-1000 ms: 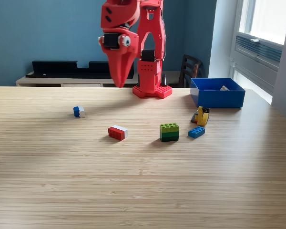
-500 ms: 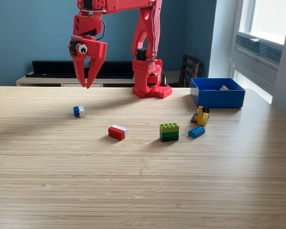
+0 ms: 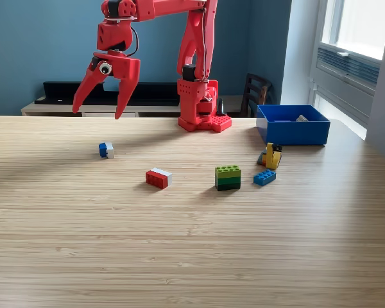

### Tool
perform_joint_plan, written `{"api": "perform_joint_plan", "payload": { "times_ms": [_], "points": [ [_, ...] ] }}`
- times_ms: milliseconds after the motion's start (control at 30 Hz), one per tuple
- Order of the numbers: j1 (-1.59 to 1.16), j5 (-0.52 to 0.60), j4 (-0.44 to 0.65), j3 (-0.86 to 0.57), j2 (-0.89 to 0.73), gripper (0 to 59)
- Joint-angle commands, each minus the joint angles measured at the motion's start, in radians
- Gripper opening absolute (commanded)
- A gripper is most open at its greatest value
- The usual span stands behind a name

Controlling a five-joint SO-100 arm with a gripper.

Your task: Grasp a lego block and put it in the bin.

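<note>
My red gripper (image 3: 97,113) hangs open and empty at the exterior view's upper left, fingers spread and pointing down. Below it on the wooden table lies a small blue and white lego block (image 3: 106,150). Nearer the middle are a red and white block (image 3: 158,178) and a stacked green block (image 3: 228,178). A flat blue block (image 3: 264,178) and a yellow upright cluster (image 3: 271,156) lie in front of the bin (image 3: 292,132), the blue open box at the right. A pale block (image 3: 301,119) shows inside the bin.
The arm's red base (image 3: 203,122) stands at the table's far edge, left of the bin. A dark chair back (image 3: 255,94) and a low black shelf (image 3: 77,92) sit behind the table. A window is at the far right.
The arm swung from the middle to the exterior view's left over the last second. The fingers, shut at first, have spread wide apart. No block has moved.
</note>
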Motion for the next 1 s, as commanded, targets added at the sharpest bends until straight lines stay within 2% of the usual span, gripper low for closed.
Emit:
{"api": "perform_joint_plan", "payload": {
  "times_ms": [33,233,533,767,900,1000],
  "points": [
    [0.005,0.006,-0.023,0.011,0.048,33.1],
    [0.012,-0.005,-0.058,0.015,0.023,30.2],
    [0.054,-0.012,-0.055,-0.126,-0.219,29.7],
    [0.072,-0.023,-0.055,-0.184,-0.342,28.4],
    [0.074,-0.017,-0.055,-0.192,-0.379,23.4],
    [0.071,-0.006,-0.057,-0.187,-0.39,16.8]
  ]
}}
